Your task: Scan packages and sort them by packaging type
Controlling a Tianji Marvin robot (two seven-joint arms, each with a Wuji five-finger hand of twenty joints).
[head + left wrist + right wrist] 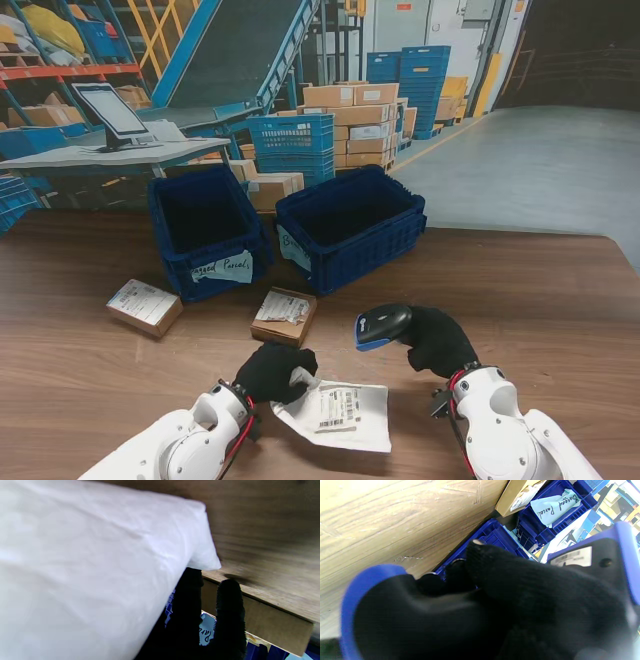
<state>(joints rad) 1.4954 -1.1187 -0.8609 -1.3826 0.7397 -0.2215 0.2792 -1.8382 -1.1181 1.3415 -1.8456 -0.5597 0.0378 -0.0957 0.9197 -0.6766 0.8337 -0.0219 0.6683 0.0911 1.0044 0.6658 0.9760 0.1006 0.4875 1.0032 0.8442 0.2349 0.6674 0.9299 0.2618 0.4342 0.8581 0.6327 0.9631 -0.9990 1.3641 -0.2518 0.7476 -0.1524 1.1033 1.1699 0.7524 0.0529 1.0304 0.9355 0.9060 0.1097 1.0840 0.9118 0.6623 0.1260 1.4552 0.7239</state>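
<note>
A white bagged parcel (340, 412) with a barcode label lies near me on the wooden table, and my black-gloved left hand (274, 372) is closing on its left corner. In the left wrist view the white bag (95, 562) fills most of the picture over two fingers (230, 615). My right hand (436, 341) is shut on a black and blue barcode scanner (381, 326), whose head points left, just beyond the bag. The scanner body (600, 562) crowds the right wrist view. Two cardboard boxes, one (284, 315) ahead of my left hand and one (145, 305) farther left, rest on the table.
Two dark blue crates stand at the table's far side: the left one (205, 232) carries a handwritten "Bagged Parcels" label (222, 267), the right one (350, 225) a smaller label. Beyond them are stacked cartons, blue crates, a tablet on a desk and a conveyor.
</note>
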